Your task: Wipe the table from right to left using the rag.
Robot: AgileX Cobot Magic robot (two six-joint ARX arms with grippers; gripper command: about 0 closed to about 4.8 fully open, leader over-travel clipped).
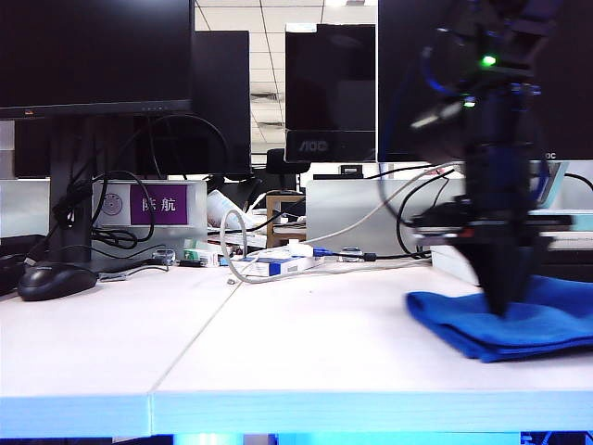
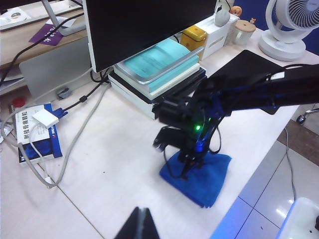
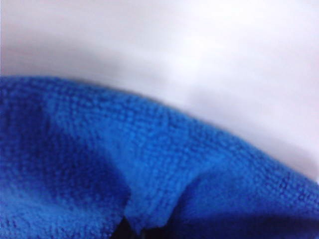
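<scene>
On the table [image 1: 306, 343], the right claw [image 1: 498, 301] pinches the rag [image 1: 547, 324], its puckered fold visible only up close; the left claw [image 2: 139, 225] is mostly hidden, shut and empty.

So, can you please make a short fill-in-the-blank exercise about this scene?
1. The right pincer presses on the ___ rag.
2. The rag lies on the ___ side of the table in the exterior view.
3. The black ___ sits at the table's far left.

Missing words: blue; right; mouse
</scene>
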